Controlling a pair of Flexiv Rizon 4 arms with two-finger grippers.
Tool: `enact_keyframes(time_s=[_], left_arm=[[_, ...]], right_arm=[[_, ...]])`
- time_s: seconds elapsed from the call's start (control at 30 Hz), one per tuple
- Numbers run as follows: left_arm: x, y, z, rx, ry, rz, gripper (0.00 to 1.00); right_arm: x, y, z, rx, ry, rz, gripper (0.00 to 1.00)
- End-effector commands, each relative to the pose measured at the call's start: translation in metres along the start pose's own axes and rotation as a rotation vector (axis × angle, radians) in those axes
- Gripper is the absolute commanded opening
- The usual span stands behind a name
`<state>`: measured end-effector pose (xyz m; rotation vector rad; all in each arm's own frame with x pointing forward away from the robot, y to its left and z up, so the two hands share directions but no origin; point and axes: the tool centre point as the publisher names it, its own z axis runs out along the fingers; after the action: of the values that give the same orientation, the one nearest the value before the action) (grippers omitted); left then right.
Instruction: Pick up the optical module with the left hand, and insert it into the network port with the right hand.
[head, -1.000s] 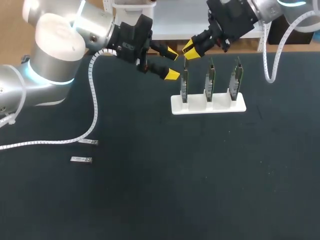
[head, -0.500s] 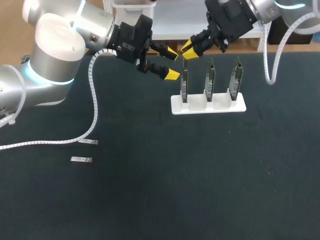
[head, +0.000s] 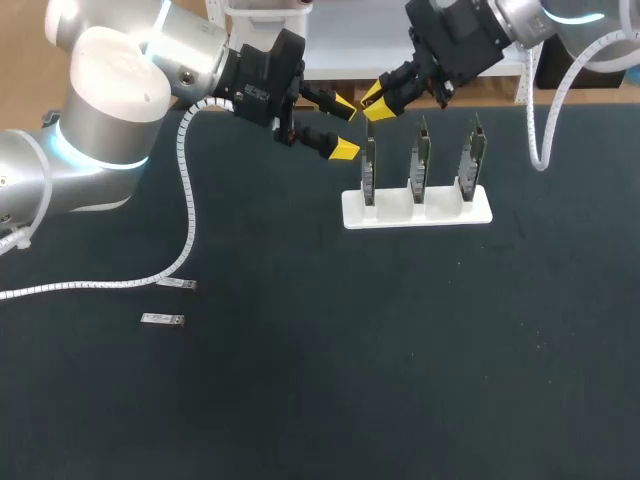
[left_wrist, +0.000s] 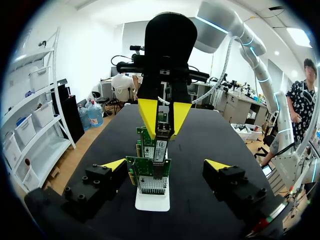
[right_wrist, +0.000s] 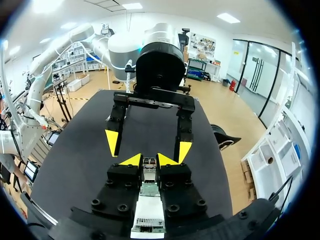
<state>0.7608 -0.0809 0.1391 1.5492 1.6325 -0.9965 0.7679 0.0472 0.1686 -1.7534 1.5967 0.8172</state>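
Observation:
The optical module (left_wrist: 161, 148) is a small silver block held in my right gripper (head: 371, 100), which is shut on it from two sides. It hangs just above the leftmost green network card (head: 369, 170), one of three standing upright in a white stand (head: 440, 212). In the right wrist view the module (right_wrist: 149, 168) sits between that gripper's yellow tips, over the stand (right_wrist: 148, 220). My left gripper (head: 343, 127) is open and empty, just left of the card. In its own view the left gripper (left_wrist: 165, 165) straddles the card's port end (left_wrist: 150, 184), without touching it.
Two more silver modules (head: 178, 285) (head: 162, 319) lie on the black table at the left. A white ribbed cable (head: 187, 230) from my left arm trails across the mat there. The table's back edge runs just behind the stand.
My right gripper has shifted slightly left with the module, staying over the leftmost card. The left arm has not moved.

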Motion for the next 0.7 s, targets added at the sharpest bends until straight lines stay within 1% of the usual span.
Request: enact_keyframes(time_s=[0.03,0.7], left_arm=[[-0.0009,0.0017,0.0006,0.003,0.005,-0.002,1.00],[-0.0009,0.0017,0.0006,0.003,0.005,-0.002,1.00]], right_arm=[[0.0008,-0.0012,-0.0014,-0.017,-0.010,0.016,0.00],[0.0025,-0.0032,-0.0022,-0.040,-0.021,0.049,0.00]])
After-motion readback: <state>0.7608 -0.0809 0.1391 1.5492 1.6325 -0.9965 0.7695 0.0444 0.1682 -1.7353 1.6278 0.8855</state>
